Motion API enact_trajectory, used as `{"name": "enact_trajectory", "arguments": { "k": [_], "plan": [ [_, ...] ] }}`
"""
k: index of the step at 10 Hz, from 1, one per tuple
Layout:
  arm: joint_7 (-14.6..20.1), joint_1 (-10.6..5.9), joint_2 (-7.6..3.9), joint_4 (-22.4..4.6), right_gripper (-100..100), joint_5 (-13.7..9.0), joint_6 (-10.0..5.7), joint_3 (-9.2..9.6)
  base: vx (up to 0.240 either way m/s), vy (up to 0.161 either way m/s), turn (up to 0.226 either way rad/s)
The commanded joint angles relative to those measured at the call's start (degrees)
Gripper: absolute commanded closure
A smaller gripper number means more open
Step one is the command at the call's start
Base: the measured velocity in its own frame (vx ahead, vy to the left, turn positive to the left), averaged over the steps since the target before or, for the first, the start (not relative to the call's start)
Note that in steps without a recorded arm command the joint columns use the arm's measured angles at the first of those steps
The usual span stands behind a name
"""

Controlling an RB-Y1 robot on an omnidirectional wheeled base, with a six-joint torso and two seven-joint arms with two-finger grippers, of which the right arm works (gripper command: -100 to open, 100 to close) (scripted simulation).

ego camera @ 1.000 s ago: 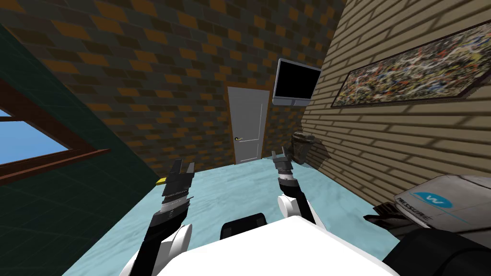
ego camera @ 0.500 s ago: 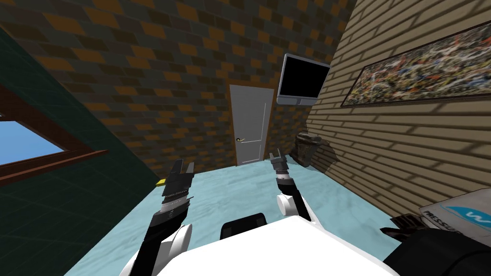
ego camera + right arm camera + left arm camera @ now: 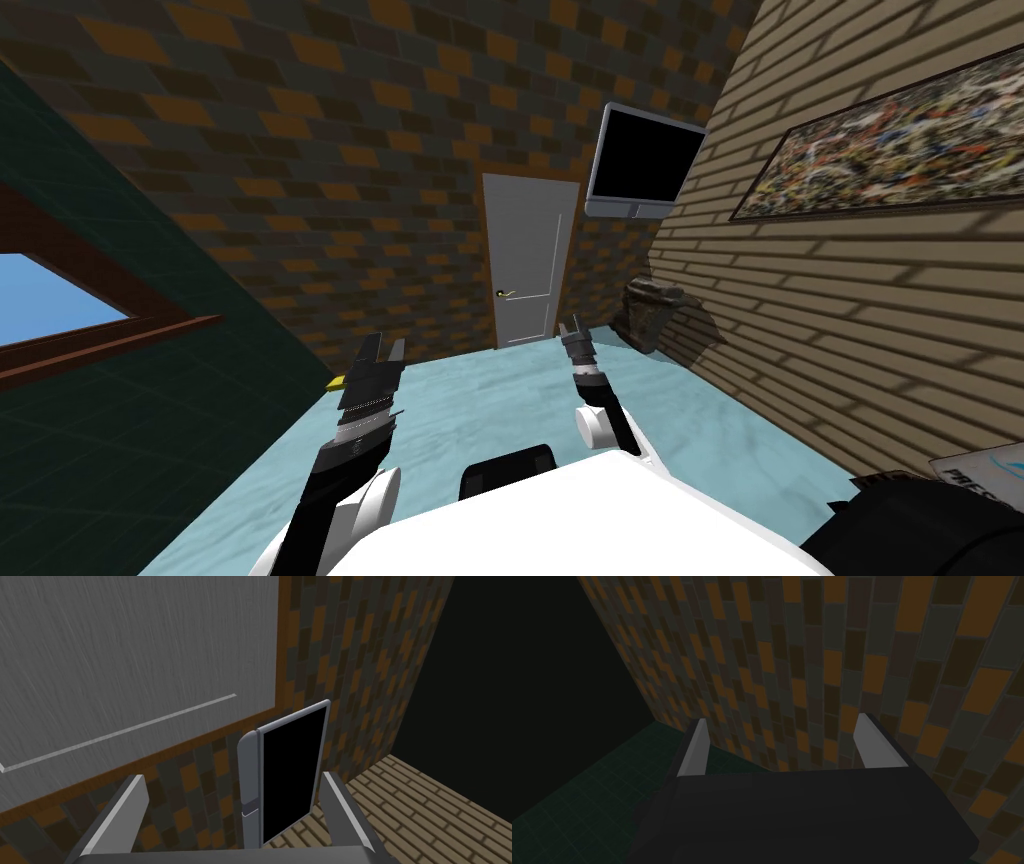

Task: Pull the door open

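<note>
- The left gripper [image 3: 384, 349] is lower left of centre in the head view, raised over the pale blue floor [image 3: 480, 400]. Its jaws stand apart with nothing between them.
- The right gripper [image 3: 571, 327] is just right of centre and points toward the far wall. Its jaws are also spread and empty.
- A small yellow object [image 3: 338, 381] lies on the floor left of the left gripper, at the foot of the dark green wall.
- A dark lumpy object [image 3: 652, 312] sits right of centre against the tan brick wall.
- The door [image 3: 528, 262] is light grey in a brown frame. It stands closed at the centre of the frame, well beyond both grippers.
- Its small handle [image 3: 508, 293] is near the door's left edge.
- A black-screened monitor [image 3: 643, 162] hangs just upper right of the door.
- A speckled painting [image 3: 900, 140] hangs at upper right.
</note>
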State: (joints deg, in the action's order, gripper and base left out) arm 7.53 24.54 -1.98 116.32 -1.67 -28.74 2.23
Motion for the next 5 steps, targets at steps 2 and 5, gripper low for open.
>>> {"name": "enact_trajectory", "arguments": {
  "k": [2,5],
  "plan": [
    [-0.35,-1.29,-0.69,-2.74,-100,-0.22,-0.05,-0.11,0.111,0.025,0.034],
    [-0.65,-2.73,-1.63,-6.24,-100,-0.58,-0.39,-0.36,0.090,0.031,0.030]
  ]
}}
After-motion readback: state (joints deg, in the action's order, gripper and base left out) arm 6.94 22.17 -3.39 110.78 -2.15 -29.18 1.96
